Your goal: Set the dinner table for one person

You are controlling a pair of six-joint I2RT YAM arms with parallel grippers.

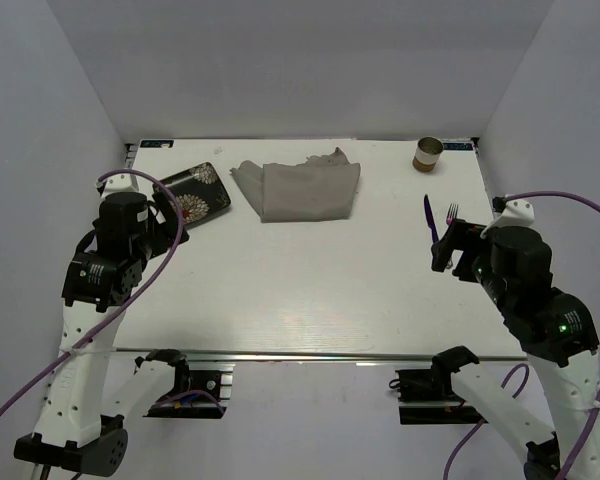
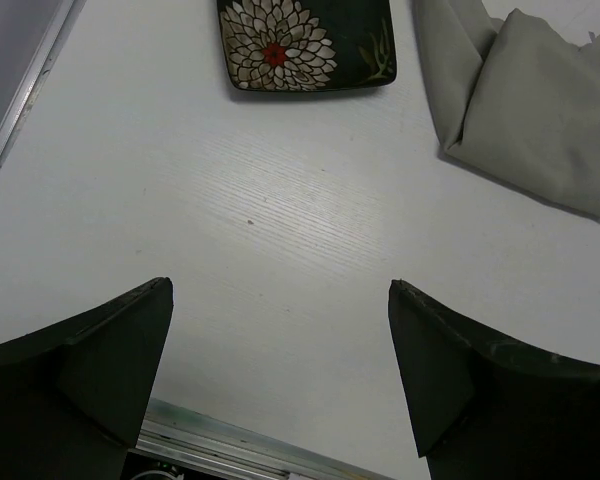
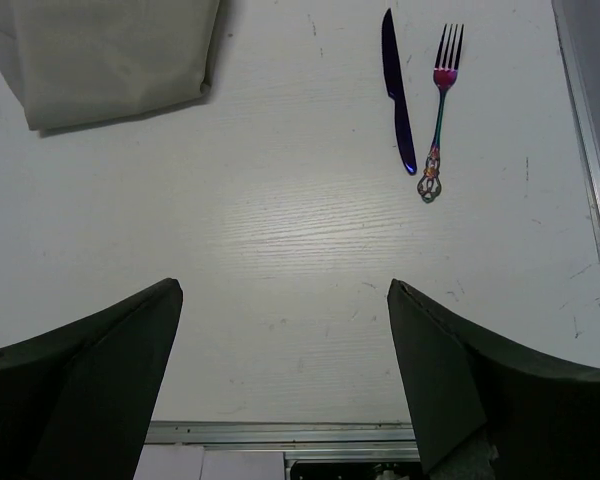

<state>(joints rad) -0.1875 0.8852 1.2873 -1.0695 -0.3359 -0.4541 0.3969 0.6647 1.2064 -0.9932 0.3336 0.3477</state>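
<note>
The white dinner table [image 1: 310, 290] fills the top view. A dark square plate with a flower pattern [image 1: 195, 190] lies at the back left; it also shows in the left wrist view [image 2: 305, 45]. A folded grey cloth placemat [image 1: 300, 187] lies at the back middle. A dark blue knife [image 3: 397, 88] and an iridescent fork [image 3: 438, 110] lie side by side at the right. A brown cup [image 1: 428, 153] stands at the back right. My left gripper [image 2: 280, 300] is open and empty, near the plate. My right gripper [image 3: 285, 300] is open and empty, near the cutlery.
A metal rail [image 1: 310, 356] runs along the table's near edge. White walls close in the left, back and right sides. The placemat also shows in the left wrist view [image 2: 540, 110] and in the right wrist view [image 3: 110, 55].
</note>
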